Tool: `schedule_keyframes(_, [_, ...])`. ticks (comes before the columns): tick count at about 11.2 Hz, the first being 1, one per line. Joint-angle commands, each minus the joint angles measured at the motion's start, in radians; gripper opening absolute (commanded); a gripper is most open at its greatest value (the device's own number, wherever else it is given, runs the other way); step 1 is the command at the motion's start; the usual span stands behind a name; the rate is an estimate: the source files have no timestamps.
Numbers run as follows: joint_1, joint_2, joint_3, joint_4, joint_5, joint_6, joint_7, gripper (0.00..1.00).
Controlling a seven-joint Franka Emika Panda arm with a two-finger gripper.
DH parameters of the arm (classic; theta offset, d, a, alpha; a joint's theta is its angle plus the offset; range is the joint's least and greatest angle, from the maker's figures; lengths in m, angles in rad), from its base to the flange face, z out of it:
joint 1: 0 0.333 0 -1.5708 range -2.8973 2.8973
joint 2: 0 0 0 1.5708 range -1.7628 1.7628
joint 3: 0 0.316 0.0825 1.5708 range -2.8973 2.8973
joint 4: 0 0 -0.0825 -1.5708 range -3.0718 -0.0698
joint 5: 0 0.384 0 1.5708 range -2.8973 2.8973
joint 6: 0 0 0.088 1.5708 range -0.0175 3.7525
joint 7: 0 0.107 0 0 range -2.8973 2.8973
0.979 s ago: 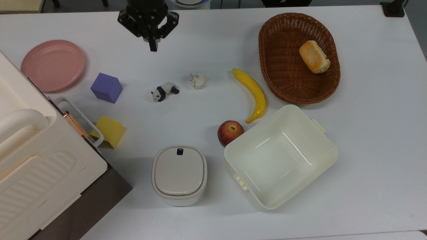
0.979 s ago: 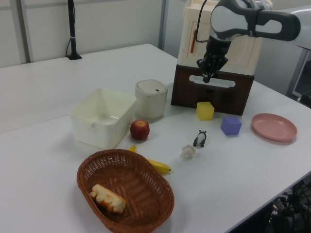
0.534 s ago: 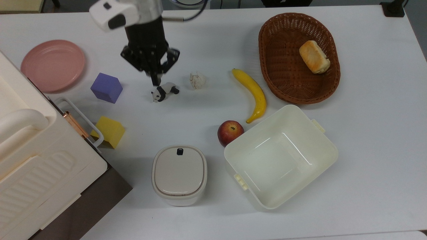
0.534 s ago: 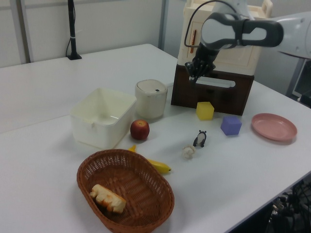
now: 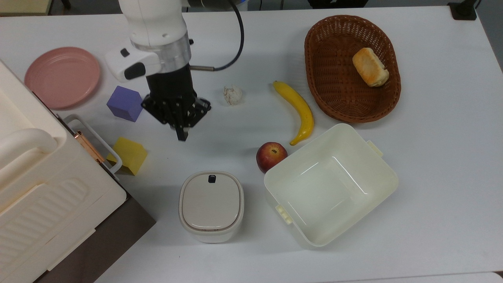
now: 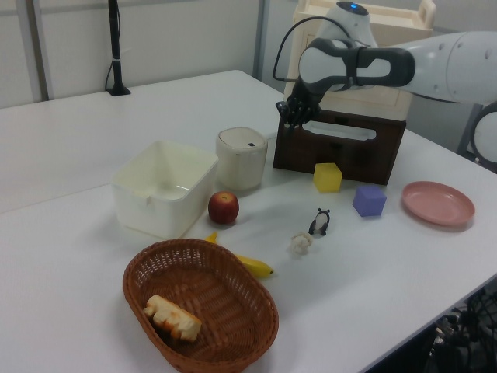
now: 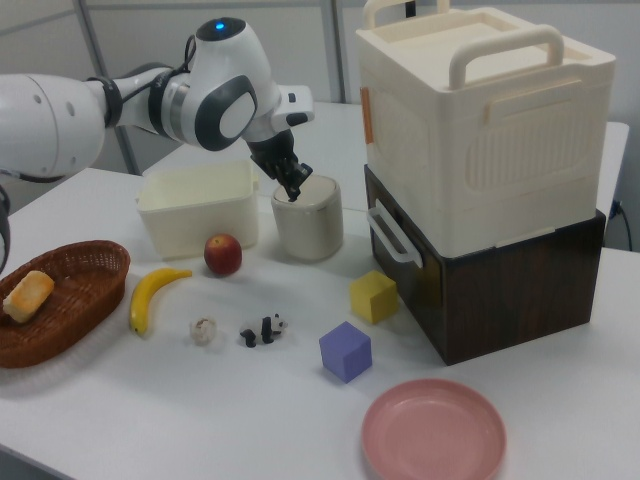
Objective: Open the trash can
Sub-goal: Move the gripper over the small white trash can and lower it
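Trash can [image 5: 211,206] lid down on white table [image 5: 432,157], hand [image 5: 181,136] above, fingers together, grey wall panels behind.

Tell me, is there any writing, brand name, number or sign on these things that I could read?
None can be read.
The trash can has a plain lid with a small dark button, no lettering.
The big cream box, the open tub and the robot arm bear no legible label.
The fruit, cubes, plate and basket are unmarked.

My fingers [image 5: 181,133] are pressed together, above the trash can [image 5: 211,206] with its lid down. The apple [image 5: 271,156] sits to its upper right.
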Motion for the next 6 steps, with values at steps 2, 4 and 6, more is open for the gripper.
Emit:
schedule_keyframes(2, [0.053,0.073,0.001,0.052,-0.081,0.147,0.008,0.00])
schedule_keyframes(4, [0.069,0.096,0.002,0.075,-0.087,0.173,0.005,0.00])
schedule_keyframes(6, [0.090,0.108,0.001,0.086,-0.087,0.226,0.005,0.00])
